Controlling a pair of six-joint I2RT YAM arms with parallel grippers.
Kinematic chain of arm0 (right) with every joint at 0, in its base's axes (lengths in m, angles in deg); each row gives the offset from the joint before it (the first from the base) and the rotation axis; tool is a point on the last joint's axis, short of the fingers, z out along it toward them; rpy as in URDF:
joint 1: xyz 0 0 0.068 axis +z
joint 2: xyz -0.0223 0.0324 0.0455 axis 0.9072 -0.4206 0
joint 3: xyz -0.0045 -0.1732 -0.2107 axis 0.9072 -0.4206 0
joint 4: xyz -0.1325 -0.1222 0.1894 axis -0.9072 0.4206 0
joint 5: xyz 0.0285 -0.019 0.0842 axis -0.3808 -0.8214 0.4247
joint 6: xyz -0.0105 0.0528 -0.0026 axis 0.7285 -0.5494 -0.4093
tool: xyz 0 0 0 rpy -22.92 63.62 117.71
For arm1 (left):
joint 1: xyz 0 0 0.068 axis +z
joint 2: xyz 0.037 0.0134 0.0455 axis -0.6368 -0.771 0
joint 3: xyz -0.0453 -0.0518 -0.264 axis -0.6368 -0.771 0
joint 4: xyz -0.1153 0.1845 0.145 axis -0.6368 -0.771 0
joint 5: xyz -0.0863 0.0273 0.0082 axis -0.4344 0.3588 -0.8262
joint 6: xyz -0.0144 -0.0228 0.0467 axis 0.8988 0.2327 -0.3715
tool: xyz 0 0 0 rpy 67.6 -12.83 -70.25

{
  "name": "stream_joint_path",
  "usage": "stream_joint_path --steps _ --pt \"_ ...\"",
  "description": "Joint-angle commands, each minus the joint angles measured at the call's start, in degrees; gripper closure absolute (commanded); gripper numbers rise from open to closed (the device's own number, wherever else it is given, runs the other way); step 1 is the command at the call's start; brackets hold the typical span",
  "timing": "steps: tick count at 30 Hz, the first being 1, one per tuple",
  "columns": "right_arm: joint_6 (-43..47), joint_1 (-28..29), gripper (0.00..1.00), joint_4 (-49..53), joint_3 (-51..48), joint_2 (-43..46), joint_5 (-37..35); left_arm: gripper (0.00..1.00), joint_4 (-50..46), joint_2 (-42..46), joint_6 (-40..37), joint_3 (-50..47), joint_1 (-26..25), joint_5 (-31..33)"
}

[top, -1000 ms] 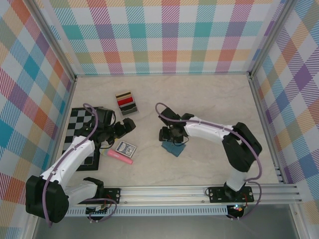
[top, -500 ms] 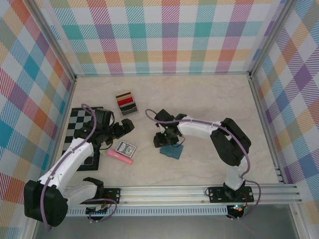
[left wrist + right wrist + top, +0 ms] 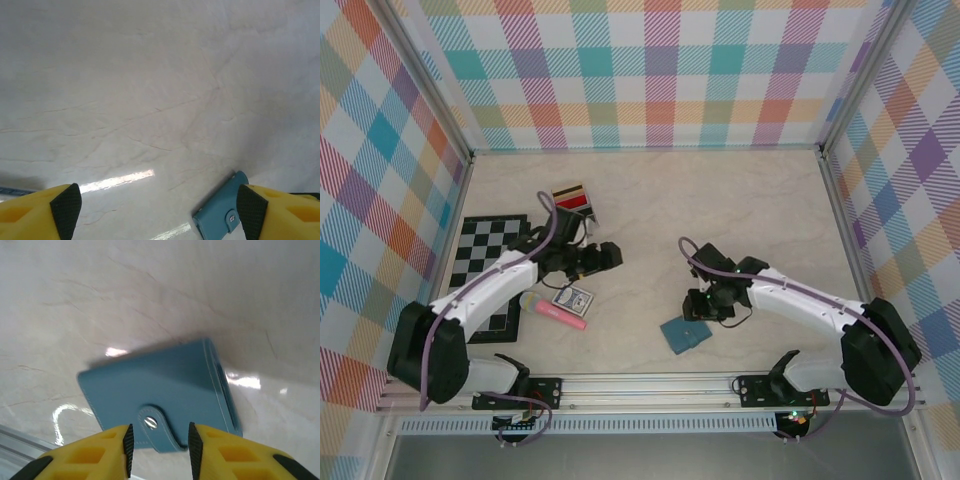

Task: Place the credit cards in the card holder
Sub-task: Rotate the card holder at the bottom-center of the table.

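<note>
The card holder (image 3: pixel 683 333) lies closed on the table, teal-blue with a snap tab, near the front edge. In the right wrist view the card holder (image 3: pixel 160 385) lies just beyond my right gripper (image 3: pixel 160 450), whose jaws stand a little apart on either side of the snap tab without touching it. From above, the right gripper (image 3: pixel 705 303) hovers at the holder's far edge. My left gripper (image 3: pixel 608 256) is open over bare table, and the card holder (image 3: pixel 220 215) shows beside its right fingertip (image 3: pixel 252 212). The credit cards (image 3: pixel 575 198) lie fanned at the back left, partly behind the left arm.
A blue-and-white playing-card box (image 3: pixel 572 297) and a pink stick (image 3: pixel 560 313) lie under the left arm. A chessboard (image 3: pixel 480 250) lies at the left. An aluminium rail (image 3: pixel 660 385) runs along the front edge. Checked walls enclose the table.
The card holder has slid toward the front and right as the right arm swung right. The right jaws have narrowed. The left gripper has moved right, its arm now crossing the cards.
</note>
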Motion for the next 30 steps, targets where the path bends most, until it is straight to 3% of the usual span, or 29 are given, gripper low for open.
stream_joint_path --steps 1,5,9,14,17,22,24,30 --pt "-10.86 0.39 0.64 -4.9 -3.39 1.36 4.1 0.19 0.93 -2.78 -0.92 2.64 -2.56 -0.76" --pt "-11.3 0.35 0.63 -5.78 -1.26 -3.53 0.4 0.19 0.52 -2.99 0.18 3.38 -2.9 1.4" --pt "-5.41 0.33 0.63 -7.96 3.95 -12.86 -0.93 0.19 -1.79 -0.32 0.11 2.77 -2.9 4.5" --pt "6.94 0.42 0.62 -13.74 11.54 -21.03 4.47 0.19 -2.58 4.17 1.97 -0.84 -2.82 8.38" --pt "9.75 0.45 0.61 -11.19 16.45 -21.92 4.03 0.19 -1.56 5.63 3.69 -3.26 -2.82 8.81" --pt "4.63 -0.35 0.56 -7.33 13.23 -13.16 -5.18 0.19 5.21 2.75 3.95 -5.7 -3.07 -1.82" --pt "0.33 -0.72 0.61 -3.65 12.04 -11.74 -7.27 0.21 6.46 -0.79 3.17 -4.63 -3.87 -5.75" --pt "-9.74 -0.68 0.7 -12.7 2.68 -9.48 -0.37 0.33 7.39 -12.15 1.89 1.3 -8.08 -11.3"
